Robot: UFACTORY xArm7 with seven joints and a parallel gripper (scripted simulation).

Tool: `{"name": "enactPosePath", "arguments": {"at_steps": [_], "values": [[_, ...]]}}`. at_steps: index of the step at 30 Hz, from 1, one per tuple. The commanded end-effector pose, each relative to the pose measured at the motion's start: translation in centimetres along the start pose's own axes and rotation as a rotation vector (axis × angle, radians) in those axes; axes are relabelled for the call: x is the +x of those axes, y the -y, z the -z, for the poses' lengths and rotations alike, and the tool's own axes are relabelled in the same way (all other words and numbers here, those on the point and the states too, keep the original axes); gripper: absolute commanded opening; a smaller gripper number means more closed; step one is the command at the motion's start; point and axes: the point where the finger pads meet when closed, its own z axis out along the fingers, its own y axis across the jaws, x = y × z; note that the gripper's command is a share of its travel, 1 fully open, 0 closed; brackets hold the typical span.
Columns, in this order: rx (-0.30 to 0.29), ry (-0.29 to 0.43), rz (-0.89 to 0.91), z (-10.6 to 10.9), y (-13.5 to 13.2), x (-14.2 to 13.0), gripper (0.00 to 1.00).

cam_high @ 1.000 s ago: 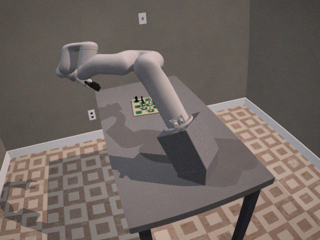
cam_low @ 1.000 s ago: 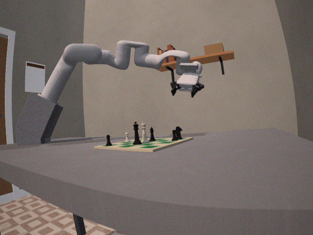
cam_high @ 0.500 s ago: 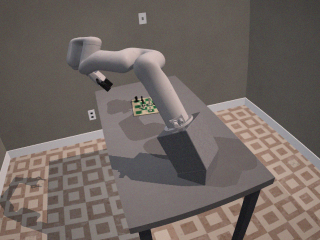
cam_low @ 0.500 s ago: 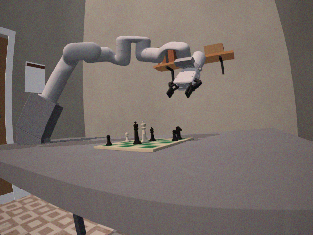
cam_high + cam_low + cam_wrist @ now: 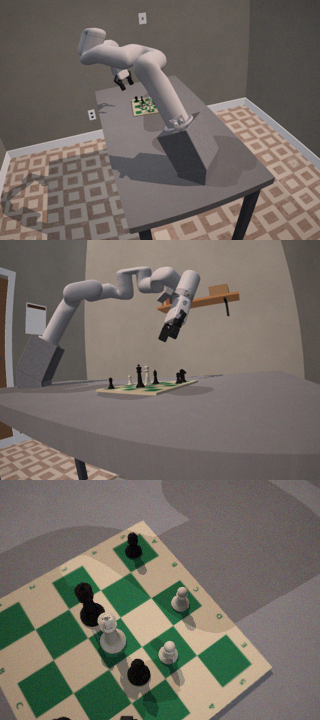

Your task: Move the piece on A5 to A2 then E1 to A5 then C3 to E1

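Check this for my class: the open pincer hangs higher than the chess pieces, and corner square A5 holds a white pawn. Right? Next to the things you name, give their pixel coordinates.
Not quite: the pawn [image 5: 111,384] [image 5: 133,548] on corner square A5 is black, as the wrist view shows. The open pincer [image 5: 128,86] [image 5: 168,338] does hang higher than the pieces.

So the arm has moved quite a bit. A second ago the gripper was way out by the far left corner of the table in the top view; half a second ago it was a bit closer in, and now it's over that end of the table, nearer the chessboard. In the exterior view it's swung toward the camera's left, and its fingers now point down and to the left. Its shadow on the tabletop has shifted and looks way smaller too.
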Motion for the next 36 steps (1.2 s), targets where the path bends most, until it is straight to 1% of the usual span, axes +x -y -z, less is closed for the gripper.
{"name": "enactPosePath", "arguments": {"at_steps": [1,3,4,8,9,10,11,13,14,16,17,18,19,20,21,22,23,25,28,36], "values": [[-0.049,0.138,-0.212,-1.7,2.3,3.4,1.00],[-0.049,0.138,-0.212,-1.7,2.3,3.4,1.00],[-0.080,0.195,-0.333,-2.7,3.2,5.4,1.00],[-0.080,0.195,-0.333,-2.7,3.2,5.4,1.00],[-0.107,0.246,-0.451,-3.7,4.0,7.5,1.00],[-0.107,0.246,-0.451,-3.7,4.0,7.5,1.00],[-0.131,0.291,-0.563,-4.6,4.6,9.5,1.00],[-0.131,0.291,-0.563,-4.6,4.6,9.5,1.00],[-0.151,0.329,-0.667,-5.5,5.0,11.5,1.00],[-0.151,0.329,-0.667,-5.5,5.0,11.5,1.00],[-0.168,0.362,-0.761,-6.3,5.3,13.2,1.00],[-0.168,0.362,-0.761,-6.3,5.3,13.2,1.00],[-0.182,0.388,-0.843,-7.0,5.4,14.8,1.00],[-0.182,0.388,-0.843,-7.0,5.4,14.8,1.00],[-0.192,0.408,-0.911,-7.6,5.5,16.1,1.00],[-0.192,0.408,-0.911,-7.6,5.5,16.1,1.00],[-0.200,0.423,-0.964,-8.1,5.5,17.2,1.00],[-0.200,0.423,-0.964,-8.1,5.5,17.2,1.00],[-0.212,0.444,-1.043,-8.9,5.4,18.7,1.00],[-0.212,0.445,-1.050,-8.9,5.4,18.9,1.00]]}}
